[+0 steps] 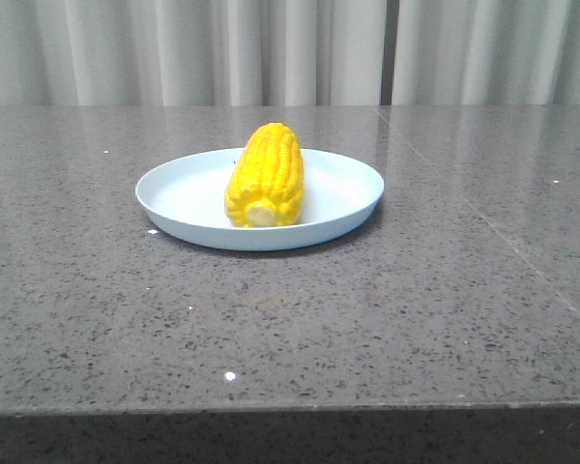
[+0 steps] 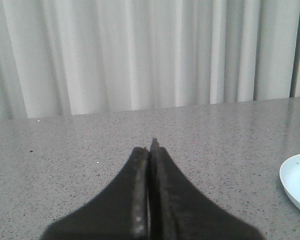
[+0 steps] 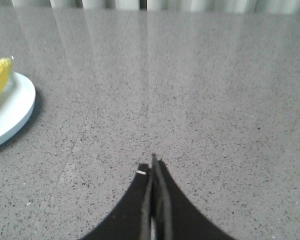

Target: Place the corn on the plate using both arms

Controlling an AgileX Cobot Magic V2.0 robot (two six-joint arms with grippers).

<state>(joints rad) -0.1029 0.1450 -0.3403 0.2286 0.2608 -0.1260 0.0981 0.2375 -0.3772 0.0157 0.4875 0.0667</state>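
Where pale pleated curtains (image 1: 300,48) back the grey speckled stone desk (image 1: 290,319), corn (image 1: 265,176) laid on plate (image 1: 184,198), left end effector (image 2: 149,150) clenched, right end effector (image 3: 153,165) clenched, both empty, no writing seen.

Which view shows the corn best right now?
The front view: the whole corn lies on the plate, stub end toward the camera. The right wrist view catches only one yellow end at the frame edge. The left wrist view shows a sliver of plate, no corn.

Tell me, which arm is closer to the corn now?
Neither clearly. The corn already lies on the plate. Left gripper and right gripper are both shut, empty, each high above the table.
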